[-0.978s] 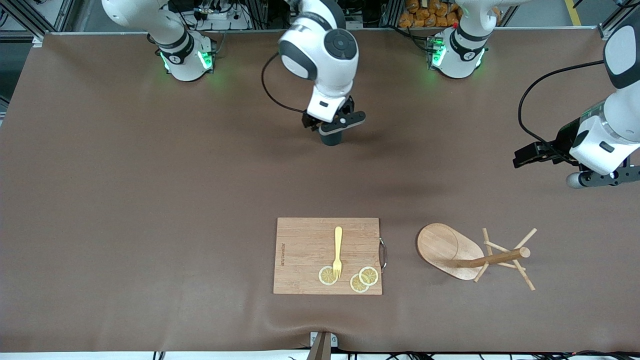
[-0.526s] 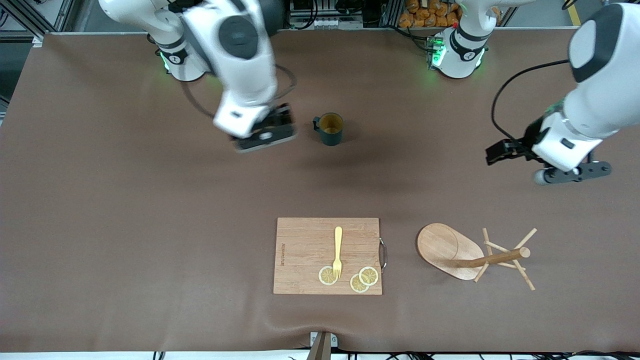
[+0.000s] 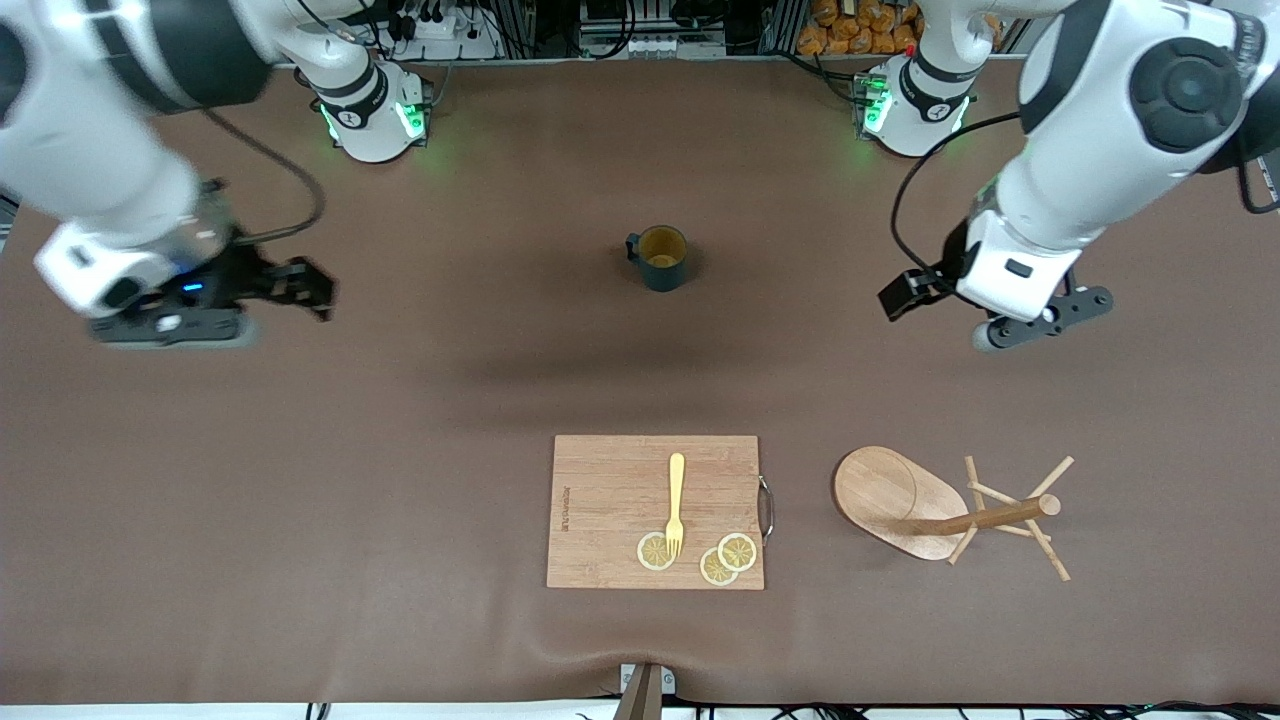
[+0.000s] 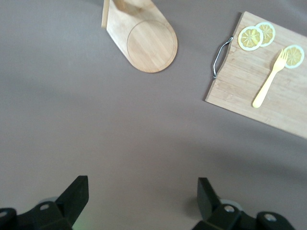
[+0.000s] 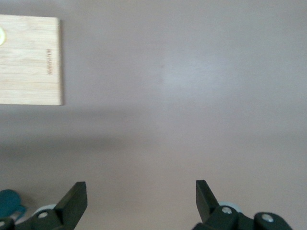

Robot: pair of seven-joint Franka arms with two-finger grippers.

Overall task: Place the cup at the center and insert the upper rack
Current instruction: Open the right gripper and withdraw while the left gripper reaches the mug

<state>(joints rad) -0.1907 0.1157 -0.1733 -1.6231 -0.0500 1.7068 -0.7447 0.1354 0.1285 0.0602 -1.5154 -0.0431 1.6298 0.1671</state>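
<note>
A robotics laboratory: two white arms are bolted by green-lit bases [image 3: 370,115] to a surface [image 3: 300,480] under brown matting, with aluminium framing [image 3: 40,40], cabling and electronics along its edge, and kitchen props such as a cutting board [image 3: 610,500].

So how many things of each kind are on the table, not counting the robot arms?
Cup: 1
Mug tree, lying on its side: 1
Cutting board: 1
Yellow fork: 1
Lemon slices: 3
Total: 7
</note>
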